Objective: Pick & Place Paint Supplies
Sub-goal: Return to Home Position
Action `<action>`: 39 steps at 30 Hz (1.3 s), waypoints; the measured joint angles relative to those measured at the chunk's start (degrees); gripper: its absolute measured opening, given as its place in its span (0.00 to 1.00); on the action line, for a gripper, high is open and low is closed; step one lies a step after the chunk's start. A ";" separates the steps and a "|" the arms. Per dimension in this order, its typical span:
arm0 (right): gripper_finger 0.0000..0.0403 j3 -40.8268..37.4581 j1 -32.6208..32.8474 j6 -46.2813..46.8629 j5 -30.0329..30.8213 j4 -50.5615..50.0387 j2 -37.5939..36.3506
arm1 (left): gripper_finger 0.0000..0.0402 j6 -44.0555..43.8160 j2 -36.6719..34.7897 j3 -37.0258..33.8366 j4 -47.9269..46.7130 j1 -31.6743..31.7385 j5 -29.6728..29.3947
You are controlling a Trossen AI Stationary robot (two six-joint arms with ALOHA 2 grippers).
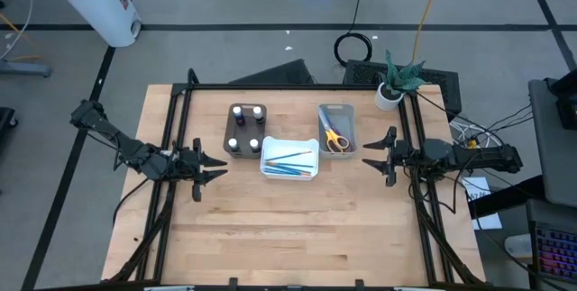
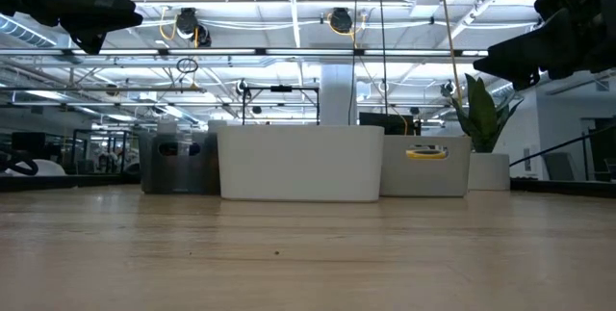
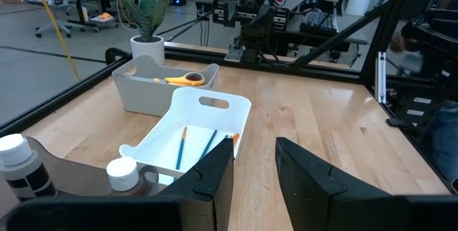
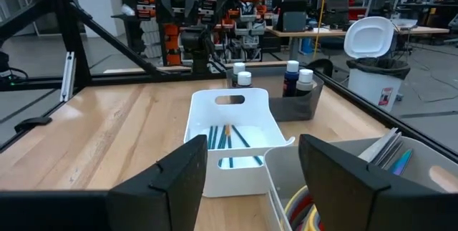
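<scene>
Three trays stand side by side on the wooden table's far half. The brown tray point(image 1: 232, 138) holds several dark paint bottles point(image 1: 245, 129) with white caps point(image 3: 123, 174). Thin brushes point(image 1: 290, 159) lie flat in the white tray point(image 1: 289, 175). Yellow-handled scissors point(image 1: 335, 139) lie in the grey tray point(image 1: 336, 111). My left gripper point(image 1: 216, 167) hovers open just left of the white tray, above the table, with nothing between its fingers point(image 3: 215, 181). My right gripper point(image 1: 371, 156) hovers open to the right of the grey tray, its fingers point(image 4: 179, 181) empty.
A potted plant point(image 1: 397, 82) stands at the table's far right corner. Black frame rails run along the left point(image 1: 176, 147) and right point(image 1: 416, 138) sides. Bare wood point(image 1: 288, 228) fills the near half of the table. A white bin point(image 1: 104, 3) stands on the floor beyond.
</scene>
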 joint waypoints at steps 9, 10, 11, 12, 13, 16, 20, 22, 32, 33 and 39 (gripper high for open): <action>0.53 0.00 0.00 0.00 0.00 0.00 0.00 | 0.28 0.00 0.00 0.00 0.02 -0.01 0.01; 0.53 0.00 0.00 0.00 0.00 0.00 0.00 | 0.28 0.00 0.00 0.00 0.02 0.00 0.00; 0.53 0.00 0.00 0.00 0.00 0.00 0.00 | 0.28 0.00 0.00 0.00 0.02 0.00 0.00; 0.53 0.00 0.00 0.00 0.00 0.00 0.00 | 0.28 0.00 0.00 0.00 0.01 0.00 0.01; 0.53 0.00 0.00 0.00 0.00 0.00 0.00 | 0.28 0.00 0.00 0.00 0.01 -0.01 0.01; 0.52 0.00 0.00 0.00 0.00 0.00 0.00 | 0.28 0.00 0.00 0.00 0.01 -0.01 0.00; 0.53 0.00 0.00 0.00 0.00 0.01 0.00 | 0.28 0.00 0.00 0.00 0.02 0.00 0.00; 0.53 0.00 0.00 0.00 0.00 0.02 0.00 | 0.28 0.00 0.00 0.00 0.00 0.00 0.02; 0.52 0.00 0.00 0.00 0.00 0.02 0.00 | 0.28 0.00 0.00 0.00 0.02 -0.02 0.00; 0.53 0.00 0.00 0.00 0.00 0.00 0.00 | 0.28 0.00 0.00 0.00 0.01 -0.01 0.00; 0.53 0.00 0.00 0.00 0.00 0.02 0.00 | 0.28 0.00 0.02 0.00 0.00 -0.02 0.00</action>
